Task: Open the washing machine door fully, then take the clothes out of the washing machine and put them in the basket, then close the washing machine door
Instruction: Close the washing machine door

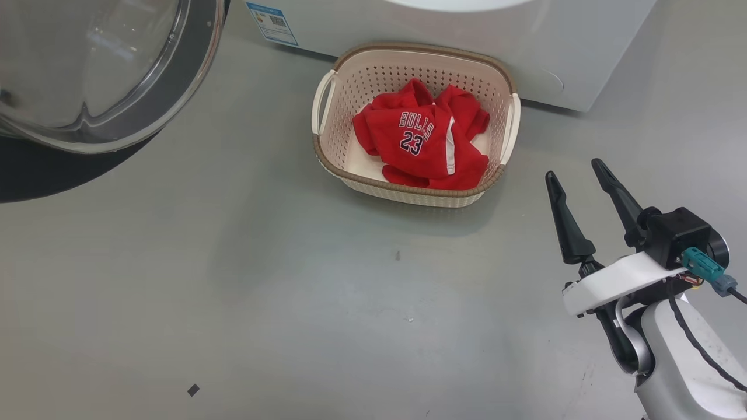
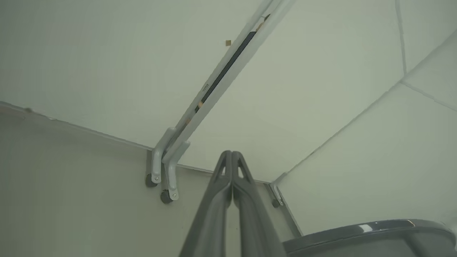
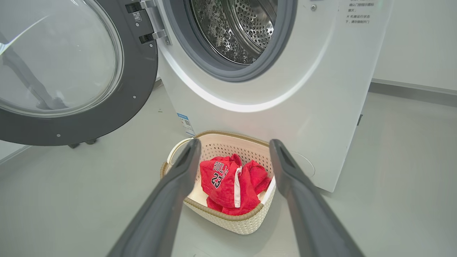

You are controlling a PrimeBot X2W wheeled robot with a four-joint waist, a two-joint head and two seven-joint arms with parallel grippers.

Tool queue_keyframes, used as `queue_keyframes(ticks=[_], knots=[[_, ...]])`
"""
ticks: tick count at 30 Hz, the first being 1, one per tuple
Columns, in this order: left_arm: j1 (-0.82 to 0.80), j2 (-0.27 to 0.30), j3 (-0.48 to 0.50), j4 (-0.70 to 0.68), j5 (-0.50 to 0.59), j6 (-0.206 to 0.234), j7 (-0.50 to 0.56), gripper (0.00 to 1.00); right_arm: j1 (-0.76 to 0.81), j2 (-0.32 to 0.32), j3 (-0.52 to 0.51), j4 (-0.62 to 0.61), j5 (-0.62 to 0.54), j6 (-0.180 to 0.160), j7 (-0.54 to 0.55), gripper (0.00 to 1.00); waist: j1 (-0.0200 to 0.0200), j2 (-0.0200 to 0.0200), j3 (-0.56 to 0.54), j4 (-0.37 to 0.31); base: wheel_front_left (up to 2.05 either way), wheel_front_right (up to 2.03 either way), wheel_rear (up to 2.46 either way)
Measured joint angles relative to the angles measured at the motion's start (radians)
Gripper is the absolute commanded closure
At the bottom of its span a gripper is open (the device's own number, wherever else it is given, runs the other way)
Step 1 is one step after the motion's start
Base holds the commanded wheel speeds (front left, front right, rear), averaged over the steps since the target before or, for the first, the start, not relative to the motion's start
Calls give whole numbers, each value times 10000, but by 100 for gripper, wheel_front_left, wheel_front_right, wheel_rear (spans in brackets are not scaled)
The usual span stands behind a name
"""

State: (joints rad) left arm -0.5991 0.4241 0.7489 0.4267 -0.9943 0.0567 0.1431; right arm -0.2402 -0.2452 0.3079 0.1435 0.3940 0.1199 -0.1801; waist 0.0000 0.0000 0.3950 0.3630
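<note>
In the head view, the washing machine door (image 1: 198, 87) fills the upper left corner. It is swung open, and its clear bulging glass and dark rim hang over the grey floor (image 1: 233, 262). Just right of it, at the top edge, is the blue label sticker (image 1: 272, 22) on the front of the white washing machine (image 1: 554, 52), which runs along the top toward the upper right. Top centre, just in front of the machine, stands the cream perforated basket (image 1: 408, 192) with its brown rim. The red clothes (image 1: 417, 140) lie bunched inside it, with the "BULLS 23" jersey on top. At the lower right the right gripper (image 1: 572, 167) is held above the floor, apart from the basket, its two dark fingers spread wide and holding nothing.

In the right wrist view, the open door is at the upper left, hinged to the machine. The perforated steel drum (image 3: 246, 25) and grey gasket (image 3: 221, 67) show at top centre, and the basket of clothes is seen between the parted fingers.

In the left wrist view, the left gripper (image 2: 231, 154) rises at bottom centre with its fingers pressed together and nothing between them. It points toward pale panels on caster feet (image 2: 157, 178).
</note>
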Motion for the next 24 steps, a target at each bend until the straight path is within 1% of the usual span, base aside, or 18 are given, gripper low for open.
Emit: queue_keyframes(ticks=[2,3,7,9,13,24], knots=[[-404,-123,297,364,-556,251,303,100,-3,4,0,-8,0,0,0,0,0,0,23,-86,0,0,0],[-545,-121,353,500,-646,314,408,100,-5,4,-4,-19,0,0,0,0,0,0,35,-124,0,0,0],[-971,86,673,848,-894,360,516,100,-24,4,-19,-58,0,0,-2,0,0,0,107,-253,0,0,0],[-1148,142,683,1024,-930,399,596,100,-29,4,-29,-75,0,-2,-2,0,0,0,148,-305,0,0,0],[-1604,61,771,1570,-1081,525,780,100,-30,-2,-63,-79,0,-6,-12,0,0,0,210,-359,0,0,0],[-2552,-113,945,2794,-1716,625,1584,100,-128,-8,-48,-115,0,-6,-27,0,0,0,280,-456,0,0,0]])
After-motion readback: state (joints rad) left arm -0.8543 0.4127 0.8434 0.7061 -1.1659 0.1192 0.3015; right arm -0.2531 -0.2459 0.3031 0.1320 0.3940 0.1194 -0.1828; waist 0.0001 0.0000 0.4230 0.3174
